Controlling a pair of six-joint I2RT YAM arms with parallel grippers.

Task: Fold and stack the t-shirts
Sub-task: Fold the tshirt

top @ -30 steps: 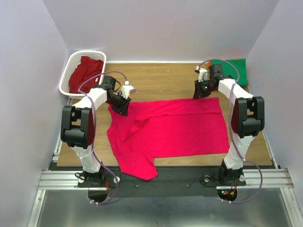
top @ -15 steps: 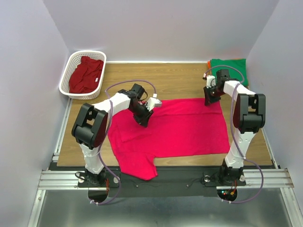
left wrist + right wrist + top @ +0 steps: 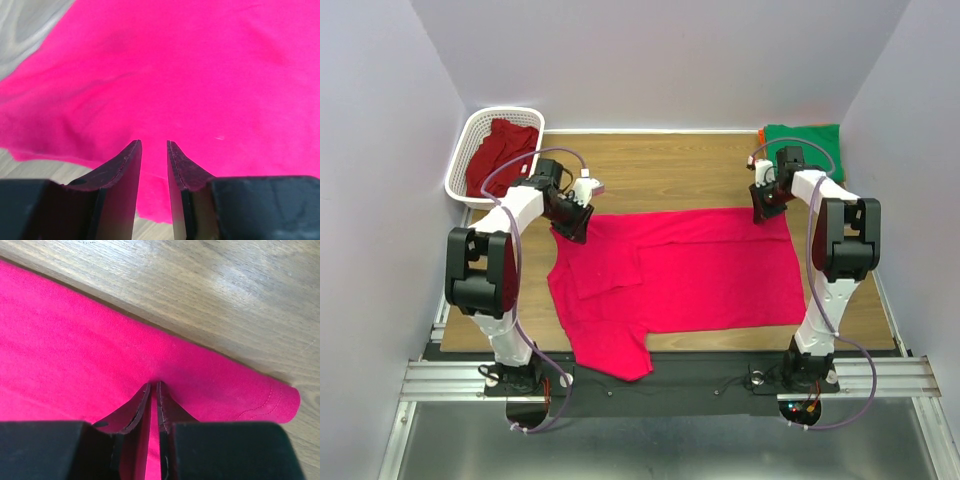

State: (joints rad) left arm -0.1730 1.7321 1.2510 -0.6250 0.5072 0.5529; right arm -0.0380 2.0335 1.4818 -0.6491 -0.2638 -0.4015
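Observation:
The bright pink-red t-shirt [image 3: 710, 270] lies spread flat on the wooden table, with its left sleeve folded inward onto the body. My left gripper [image 3: 572, 228] is at the shirt's far left corner, open, with only cloth [image 3: 200, 75] under its fingers [image 3: 154, 144]. My right gripper [image 3: 761, 211] is at the far right corner, shut on top of the cloth just in from the shirt's edge [image 3: 75, 350], with nothing pinched. The crimson shirt [image 3: 500, 155] lies in the basket. The green shirt [image 3: 810, 140] lies folded at the back right, with a bit of the orange shirt [image 3: 761, 132] showing under it.
The white lattice basket [image 3: 461, 160] stands at the table's back left corner. The shirt's lower sleeve [image 3: 615, 355] hangs over the table's near edge. Bare wood [image 3: 660, 175] lies behind the shirt. Walls close in on both sides.
My left gripper carried the left sleeve in toward the middle, let it go folded over, and came back to the shirt's left corner. My right gripper moved right and down to the shirt's far right corner early on, then held still.

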